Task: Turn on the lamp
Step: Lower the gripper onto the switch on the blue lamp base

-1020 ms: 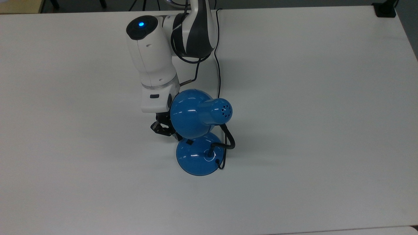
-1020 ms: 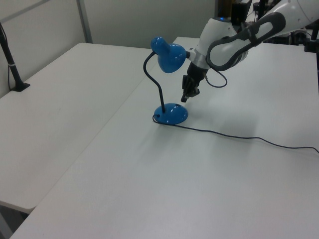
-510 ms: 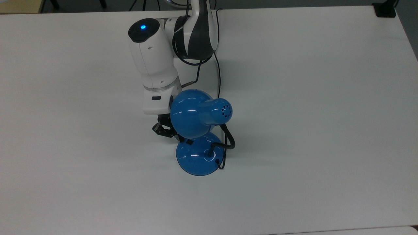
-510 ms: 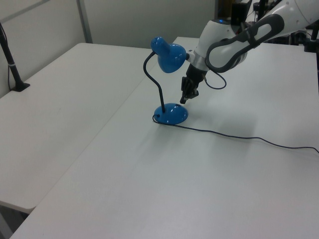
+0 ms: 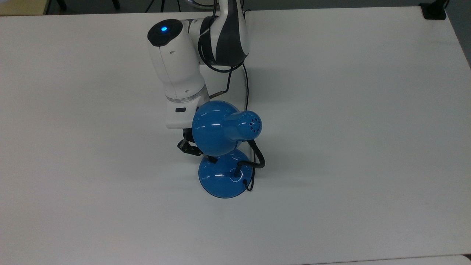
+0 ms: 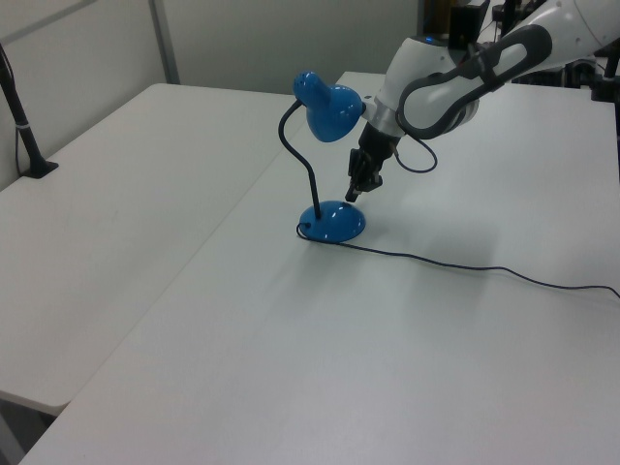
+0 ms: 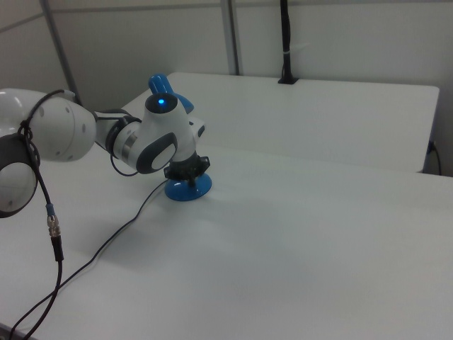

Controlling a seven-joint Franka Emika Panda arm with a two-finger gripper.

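Two white tables (image 6: 145, 320) side by side, pale partition walls (image 7: 340, 35) behind.

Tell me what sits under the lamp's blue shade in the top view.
Under the shade lie the upper edge of the lamp's base, its small black switch peeking out, and part of the gripper. The gripper's fingertips are in view.

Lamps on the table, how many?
1. The blue lamp stands near the middle of the white table, its shade bent over its round base, with the gripper just above the base's edge. No picture shows another.
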